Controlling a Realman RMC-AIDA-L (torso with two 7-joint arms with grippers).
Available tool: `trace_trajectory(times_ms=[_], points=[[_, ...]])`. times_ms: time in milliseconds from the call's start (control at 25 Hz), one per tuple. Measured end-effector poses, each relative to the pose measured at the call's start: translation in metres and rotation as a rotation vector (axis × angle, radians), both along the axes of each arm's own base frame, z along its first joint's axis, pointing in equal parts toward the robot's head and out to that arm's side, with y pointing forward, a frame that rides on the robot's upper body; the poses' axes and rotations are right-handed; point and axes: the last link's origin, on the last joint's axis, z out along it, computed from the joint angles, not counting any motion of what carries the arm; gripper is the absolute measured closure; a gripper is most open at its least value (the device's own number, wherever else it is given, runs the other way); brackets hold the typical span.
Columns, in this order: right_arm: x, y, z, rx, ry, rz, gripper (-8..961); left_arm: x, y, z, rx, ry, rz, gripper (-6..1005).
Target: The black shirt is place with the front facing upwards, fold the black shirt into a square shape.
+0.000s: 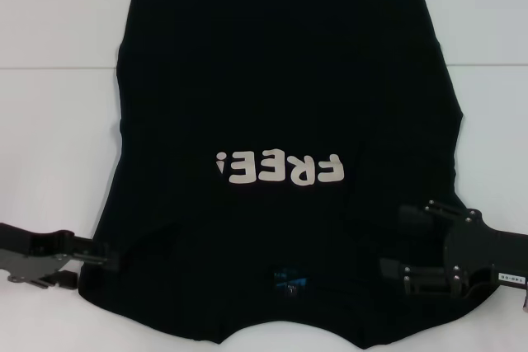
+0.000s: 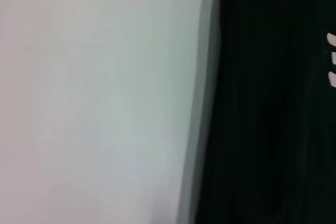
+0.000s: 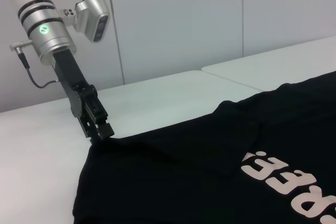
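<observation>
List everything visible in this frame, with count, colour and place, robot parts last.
black shirt: one, black, spread front-up across the table, sleeves folded in.
lettering: one cream "FREE!" print, mid-shirt.
neck label: one, blue, at the collar near the robot.
table: white, under the shirt.
left gripper: one, black, at the shirt's near left corner, touching the cloth.
right gripper: one, black, over the shirt's near right corner.

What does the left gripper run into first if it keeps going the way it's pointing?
Likely the black shirt: the left gripper already sits at its near left edge, pointing inward toward the right gripper, so it should push into cloth at once. Depth is unclear.
</observation>
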Motion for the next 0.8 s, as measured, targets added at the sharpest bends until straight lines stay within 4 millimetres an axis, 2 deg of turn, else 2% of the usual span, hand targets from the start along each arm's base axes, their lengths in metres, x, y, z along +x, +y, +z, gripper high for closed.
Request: trace_trajectory(times_ms=[600,800], points=[[-0.0011,-0.0001,0.0021,0.003,0.013,0.003,24,0.0059,0.0017,-0.0042,-0.018,-0.027,-0.02,185],[-0.0011,-0.0003,0.0067,0.014,0.031,0.002,26,0.004,0.0011,-0.0058,-0.022,-0.007,-0.032,416]])
